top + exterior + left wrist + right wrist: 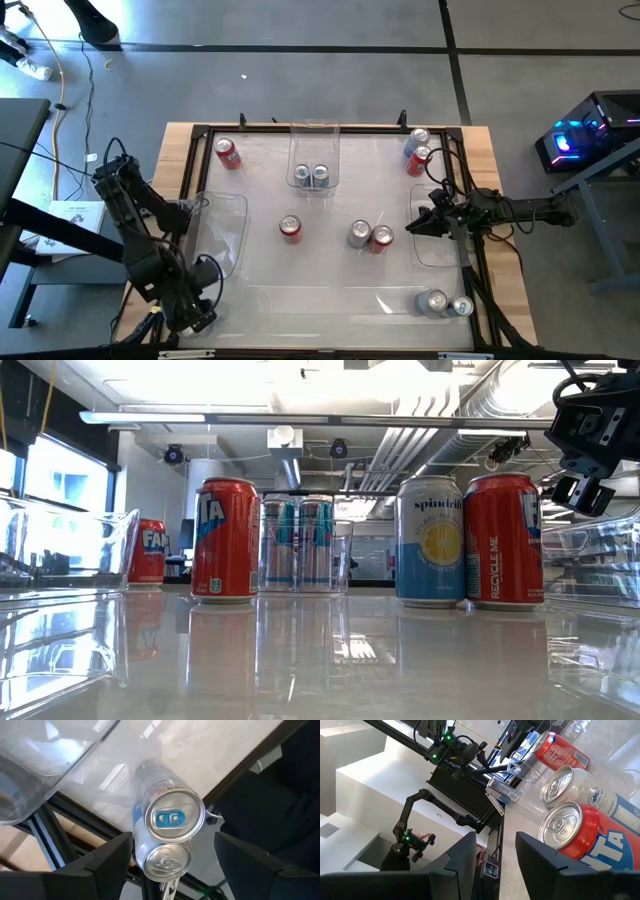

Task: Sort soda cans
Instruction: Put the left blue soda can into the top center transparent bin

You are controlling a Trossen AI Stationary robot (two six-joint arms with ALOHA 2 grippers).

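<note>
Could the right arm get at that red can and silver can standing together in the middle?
Probably yes. The right gripper points toward the red can and silver can, with its fingers apart and only bare table between; the clear bin lies beneath it.

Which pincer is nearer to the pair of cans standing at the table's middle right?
The right one. The right pincer hovers just beside the grey can and red can. The left pincer is at the opposite near corner, far away.

Soda cans [370,236] I see on the table, all upright.
Red and silver ones stand scattered; two silver cans [311,176] stand side by side inside the far clear bin [314,130].
</note>
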